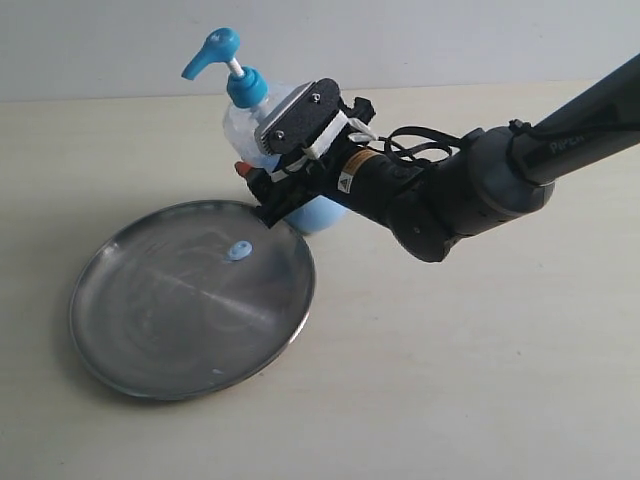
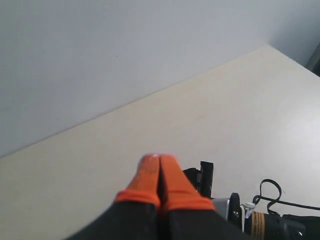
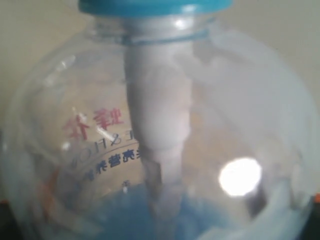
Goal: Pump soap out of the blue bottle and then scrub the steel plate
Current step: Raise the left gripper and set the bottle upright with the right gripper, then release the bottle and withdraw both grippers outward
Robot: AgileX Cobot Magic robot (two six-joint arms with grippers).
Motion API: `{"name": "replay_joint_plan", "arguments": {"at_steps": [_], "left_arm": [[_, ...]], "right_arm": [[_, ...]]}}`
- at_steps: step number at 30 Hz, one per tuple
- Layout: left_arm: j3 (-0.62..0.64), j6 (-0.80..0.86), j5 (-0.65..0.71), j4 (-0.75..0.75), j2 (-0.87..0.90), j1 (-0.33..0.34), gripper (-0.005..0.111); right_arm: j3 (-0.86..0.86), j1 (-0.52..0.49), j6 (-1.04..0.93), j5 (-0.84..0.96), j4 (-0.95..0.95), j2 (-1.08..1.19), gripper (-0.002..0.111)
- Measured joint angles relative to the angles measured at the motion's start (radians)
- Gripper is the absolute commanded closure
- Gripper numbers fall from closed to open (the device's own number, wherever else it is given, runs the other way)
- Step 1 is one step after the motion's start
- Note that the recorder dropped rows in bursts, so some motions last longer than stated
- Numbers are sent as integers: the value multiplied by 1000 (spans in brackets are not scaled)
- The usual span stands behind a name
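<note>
The blue bottle [image 1: 243, 118] is held tipped at the steel plate's far rim, its blue pump head [image 1: 212, 50] raised and its spout over the plate. My right gripper [image 1: 258, 190] is shut on the bottle's body, an orange fingertip [image 1: 241, 168] showing at its side. In the right wrist view the clear bottle [image 3: 160, 125] fills the frame, with pale blue soap [image 3: 125, 215] low inside. The steel plate [image 1: 150, 330] lies flat with a small light-blue soap blob [image 1: 239, 251] near its far edge. My left gripper [image 2: 159, 159] is shut on nothing, up in the air, and does not show in the exterior view.
Everything sits on a pale beige tabletop [image 1: 480, 380] with a grey wall [image 1: 450, 40] behind it. The right arm [image 1: 470, 185] reaches in from the upper right, and part of its wrist [image 2: 260, 222] shows below my left gripper.
</note>
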Motion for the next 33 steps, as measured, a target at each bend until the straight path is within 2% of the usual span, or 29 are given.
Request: {"name": "replay_joint_plan", "arguments": {"at_steps": [9, 14, 23, 33], "left_arm": [[16, -2, 18, 59, -109, 0, 107], [102, -2, 18, 71, -149, 0, 107], [275, -2, -79, 80, -180, 0, 107], [416, -2, -178, 80, -184, 0, 107]], "right_arm": [[0, 0, 2, 1, 46, 0, 108], [0, 0, 16, 3, 85, 0, 108], [0, 0, 36, 5, 276, 0, 108], [-2, -31, 181, -6, 296, 10, 108]]}}
